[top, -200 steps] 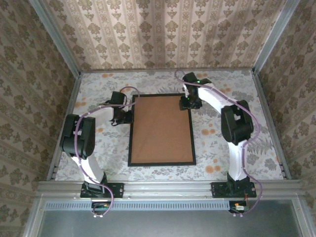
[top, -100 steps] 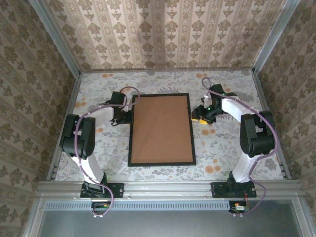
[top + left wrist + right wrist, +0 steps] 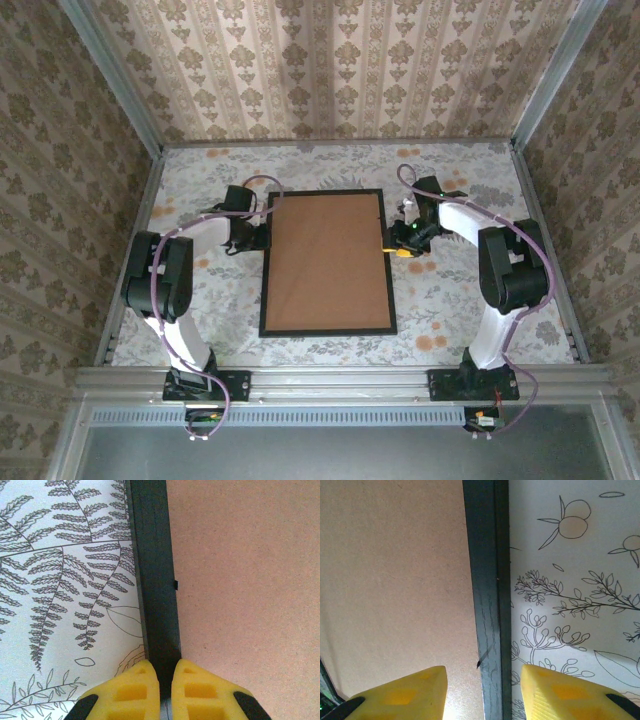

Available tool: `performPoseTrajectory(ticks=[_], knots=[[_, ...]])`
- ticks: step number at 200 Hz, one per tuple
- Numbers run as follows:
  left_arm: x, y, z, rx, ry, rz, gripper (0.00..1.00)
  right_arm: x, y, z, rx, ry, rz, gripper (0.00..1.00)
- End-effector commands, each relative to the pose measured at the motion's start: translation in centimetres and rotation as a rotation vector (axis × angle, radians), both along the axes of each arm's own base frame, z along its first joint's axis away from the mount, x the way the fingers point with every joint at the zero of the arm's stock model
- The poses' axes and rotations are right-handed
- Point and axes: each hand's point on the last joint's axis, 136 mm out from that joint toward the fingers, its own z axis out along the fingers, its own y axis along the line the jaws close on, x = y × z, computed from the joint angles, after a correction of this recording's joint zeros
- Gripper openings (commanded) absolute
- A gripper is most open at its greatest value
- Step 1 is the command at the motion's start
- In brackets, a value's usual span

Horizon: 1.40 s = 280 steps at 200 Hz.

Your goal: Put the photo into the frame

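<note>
The frame (image 3: 327, 329) lies flat mid-table, thin and black, with a plain brown backing board (image 3: 326, 262) inside it. The photo is hidden. My left gripper (image 3: 258, 238) is at the frame's left rail, upper part. In the left wrist view its yellow fingers (image 3: 131, 690) pinch that black rail (image 3: 152, 570), so the gripper (image 3: 166, 672) is shut on it. My right gripper (image 3: 398, 243) hovers at the right rail. In the right wrist view it (image 3: 482, 672) stands open, one finger over the board (image 3: 395, 580), the other beyond the rail (image 3: 487, 580), not touching.
A floral cloth (image 3: 450, 290) covers the table, which is boxed in by patterned walls and metal edge rails (image 3: 340, 378). Small black tabs sit on the frame's inner edge (image 3: 175, 584) (image 3: 479, 664). Bare cloth lies on both sides of the frame.
My right gripper left the frame's top right corner, swung out right, then came back over the right rail lower down, jaws a little narrower. The left arm has not moved.
</note>
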Motion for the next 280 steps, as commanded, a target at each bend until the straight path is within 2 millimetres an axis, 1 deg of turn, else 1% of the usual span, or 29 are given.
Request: performPoseTrajectory(ticks=[1,34,66,92,135,207,235,280], knots=[[-0.1,-0.4,0.4,0.003,-0.031,-0.037,0.09,-1.2,-0.3,-1.5,-0.036,0.051,0.016,0.42],[-0.2,-0.5,0.4,0.001,-0.027,-0.039,0.09,-1.7,-0.7,-2.1,-0.072,0.068,0.019,0.39],[-0.1,-0.5,0.3,0.001,-0.027,-0.04,0.09,-2.0,-0.4,-2.4,-0.075,0.078,0.037,0.36],[-0.1,-0.5,0.3,0.001,-0.027,-0.037,0.09,-2.5,-0.1,-2.7,-0.083,0.096,0.055,0.35],[-0.1,-0.6,0.3,0.0,-0.025,-0.04,0.09,-2.8,-0.4,-3.0,-0.1,0.106,0.061,0.34],[-0.1,-0.7,0.2,-0.002,-0.023,-0.04,0.09,-2.5,0.2,-3.6,-0.111,0.109,0.081,0.34],[-0.1,-0.9,0.3,-0.009,-0.025,-0.045,0.09,-2.4,0.7,-3.5,-0.123,0.106,0.098,0.35],[-0.4,-1.3,0.3,-0.015,-0.025,-0.052,0.09,-2.6,1.3,-3.9,-0.198,0.107,0.132,0.37]])
